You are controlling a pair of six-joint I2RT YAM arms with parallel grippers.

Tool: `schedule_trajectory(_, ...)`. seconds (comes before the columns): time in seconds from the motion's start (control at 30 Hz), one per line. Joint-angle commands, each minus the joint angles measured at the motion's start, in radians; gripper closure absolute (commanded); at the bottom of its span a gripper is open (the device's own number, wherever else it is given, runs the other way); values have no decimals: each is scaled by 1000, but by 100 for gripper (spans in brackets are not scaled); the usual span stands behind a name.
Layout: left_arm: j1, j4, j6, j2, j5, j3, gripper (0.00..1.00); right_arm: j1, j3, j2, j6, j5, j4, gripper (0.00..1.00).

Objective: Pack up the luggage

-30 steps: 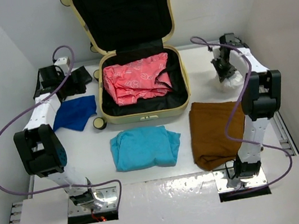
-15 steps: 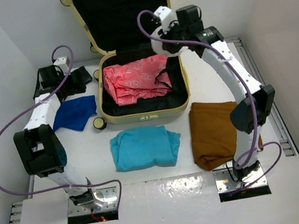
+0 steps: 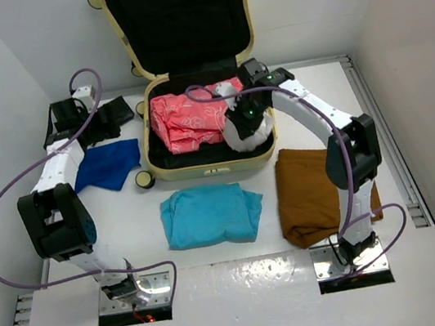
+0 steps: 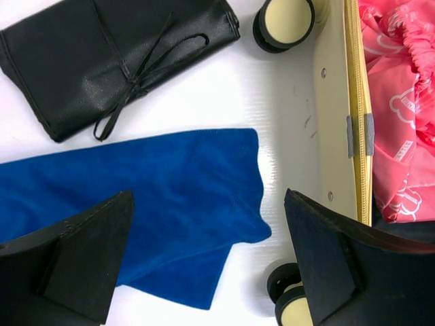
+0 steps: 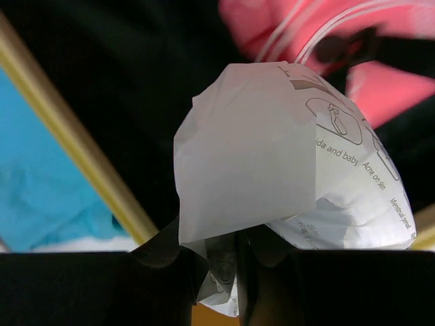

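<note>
The large pale cream-yellow hard-shell suitcase (image 3: 210, 167) lies open at the tabletop's far edge. Above its near right corner the right gripper (image 3: 244, 114) pinches a white crinkly packet (image 5: 272, 170): lower it onto bare black lining (image 3: 192, 156) before releasing; the left gripper (image 4: 207, 224) hangs wide.
</note>
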Motion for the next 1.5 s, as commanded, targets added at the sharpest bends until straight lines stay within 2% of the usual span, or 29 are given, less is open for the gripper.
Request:
schedule_trajectory(0.0, 12, 30, 5, -47, 25, -6, 3, 17, -53, -14, -106, -71, -90, 100)
schedule_trajectory(0.1, 12, 30, 5, -47, 25, -6, 3, 35, -50, 9, -154, -71, -196, 100)
schedule_trajectory(0.17, 12, 30, 5, -47, 25, -16, 3, 41, -56, 25, -158, -54, -190, 100)
schedule_trajectory(0.23, 12, 30, 5, -47, 25, -16, 3, 57, -67, 32, -143, -20, -167, 94)
schedule_trajectory(0.27, 12, 30, -4, -47, 25, -16, 3, 63, -80, 38, -138, 7, -112, 89)
schedule_trajectory(0.33, 12, 30, -4, -47, 25, -25, 3, 79, -102, 39, -113, 46, -74, 89)
schedule_trajectory(0.4, 12, 39, -13, -47, 25, -25, 3, 96, -119, 45, -71, 122, 32, 94)
schedule_trajectory(0.5, 12, 39, -13, -47, 25, -25, 3, 130, -131, 59, -51, 170, 107, 91)
schedule_trajectory(0.53, 12, 39, -13, -47, 25, -25, 3, 135, -125, 67, -57, 172, 104, 87)
schedule_trajectory(0.6, 12, 39, -13, -57, 25, -25, 3, 138, -108, 70, -57, 175, 82, 68)
schedule_trajectory(0.63, 12, 39, -13, -57, 25, -25, 3, 136, -105, 73, -56, 175, 74, 56)
schedule_trajectory(0.67, 12, 39, -13, -57, 25, -25, 3, 138, -96, 53, -50, 175, 71, 36)
schedule_trajectory(0.7, 12, 39, -13, -57, 25, -25, 3, 136, -91, 47, -42, 173, 66, 30)
schedule_trajectory(0.77, 12, 39, -23, -57, 34, -25, 3, 136, -59, 6, -17, 167, 58, 21)
schedule_trajectory(0.83, 12, 39, -23, -57, 34, -25, 3, 133, -10, -14, 18, 162, 39, 17)
schedule_trajectory(1.0, 12, 39, -13, -66, 34, -25, 3, 98, 32, -148, 62, 124, -8, 15)
schedule_trajectory(1.2, -32, 39, 46, -113, 136, -34, 4, -41, -167, -356, 119, 136, -27, 13)
schedule_trajectory(1.3, -87, 39, 85, -152, 294, -43, 7, -208, -329, -438, 237, 78, -41, 13)
schedule_trajectory(1.33, -109, 39, 85, -176, 314, -43, 7, -277, -429, -453, 256, 55, -43, 13)
schedule_trajectory(1.4, -179, 30, 85, -202, 356, -43, 7, -421, -516, -502, 300, 26, -53, 13)
schedule_trajectory(1.43, -204, 30, 71, -202, 356, -54, 7, -422, -516, -511, 306, 17, -64, 13)
schedule_trajectory(1.47, -228, 30, 62, -213, 365, -54, 7, -539, -606, -534, 312, 14, -67, 13)
